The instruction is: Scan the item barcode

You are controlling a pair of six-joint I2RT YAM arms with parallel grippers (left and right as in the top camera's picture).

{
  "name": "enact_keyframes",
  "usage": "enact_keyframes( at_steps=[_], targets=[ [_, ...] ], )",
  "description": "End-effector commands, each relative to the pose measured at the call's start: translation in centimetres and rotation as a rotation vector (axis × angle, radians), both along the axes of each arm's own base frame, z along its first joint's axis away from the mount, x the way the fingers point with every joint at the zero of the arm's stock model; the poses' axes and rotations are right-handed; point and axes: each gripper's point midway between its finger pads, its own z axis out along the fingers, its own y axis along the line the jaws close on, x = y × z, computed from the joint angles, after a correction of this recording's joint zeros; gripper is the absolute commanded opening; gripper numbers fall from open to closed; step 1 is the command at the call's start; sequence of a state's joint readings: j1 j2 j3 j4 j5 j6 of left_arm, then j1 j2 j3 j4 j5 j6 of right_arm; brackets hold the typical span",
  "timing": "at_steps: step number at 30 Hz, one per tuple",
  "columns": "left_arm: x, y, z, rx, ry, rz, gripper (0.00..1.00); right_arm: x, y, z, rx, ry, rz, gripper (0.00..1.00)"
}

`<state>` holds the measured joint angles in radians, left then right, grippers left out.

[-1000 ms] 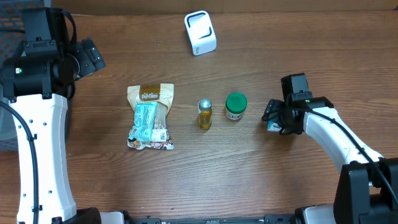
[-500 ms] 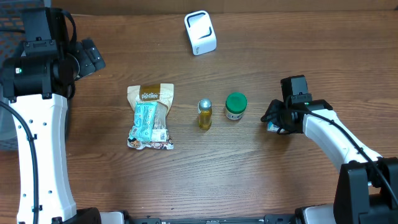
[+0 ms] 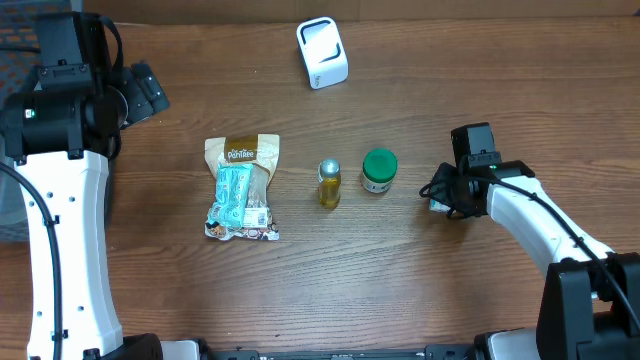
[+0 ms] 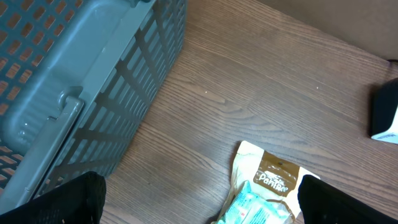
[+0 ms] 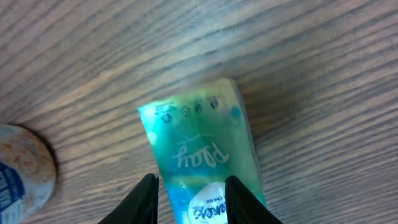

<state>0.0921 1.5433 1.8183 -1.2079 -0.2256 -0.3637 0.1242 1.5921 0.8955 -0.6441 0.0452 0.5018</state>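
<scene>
A teal packet [image 5: 199,155] printed "Play" lies flat on the wood at the right of the table, and shows as a small corner [image 3: 436,205] in the overhead view. My right gripper [image 5: 193,202] is at it, black fingers [image 5: 148,198] just above it, the right one over its top face. A white scanner [image 3: 322,52] stands at the back middle. My left gripper [image 4: 199,208] hangs wide open above the table's left side, nothing between its fingers, and also shows in the overhead view [image 3: 145,92].
A brown-and-white snack bag [image 3: 242,187], a small yellow bottle [image 3: 329,183] and a green-lidded jar [image 3: 379,170] stand in a row across the middle. A grey-blue slatted basket [image 4: 81,81] sits off the left edge. The jar's side [image 5: 22,171] is just left of the packet.
My right gripper's fingers have drawn together just above the teal packet, and the hand has shifted slightly. The left arm has not moved.
</scene>
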Motion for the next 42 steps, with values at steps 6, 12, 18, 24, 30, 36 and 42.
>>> enact_keyframes(
  at_steps=[6, 12, 18, 24, 30, 36, 42],
  targets=[
    [0.0, 0.3, 0.1, 0.012, -0.002, 0.013, 1.00, -1.2, -0.9, -1.1, -0.040, -0.006, -0.016, 0.33],
    [0.0, 0.3, 0.1, 0.012, -0.002, 0.013, 1.00, -1.1, -0.9, -1.3, -0.039, -0.013, -0.015, 0.46],
    [0.0, 0.3, 0.1, 0.012, -0.002, 0.013, 1.00, 0.7, -0.4, 2.3, -0.027, -0.020, 0.000, 0.57],
    [0.0, 0.3, 0.1, 0.012, -0.002, 0.013, 1.00, 2.1, -0.2, 5.3, -0.031, -0.041, 0.025, 0.68],
    [0.0, 0.3, 0.1, 0.012, -0.002, 0.013, 1.00, 1.9, 0.0, 5.2, -0.022, -0.031, 0.030, 0.73],
    [0.0, 0.3, 0.1, 0.012, -0.002, 0.013, 1.00, 1.4, -0.1, 5.0, -0.048, -0.011, 0.108, 0.73],
    [0.0, 0.3, 0.1, 0.012, -0.002, 0.013, 1.00, 1.2, -0.1, 4.9, -0.045, -0.004, 0.109, 0.73]
  ],
)
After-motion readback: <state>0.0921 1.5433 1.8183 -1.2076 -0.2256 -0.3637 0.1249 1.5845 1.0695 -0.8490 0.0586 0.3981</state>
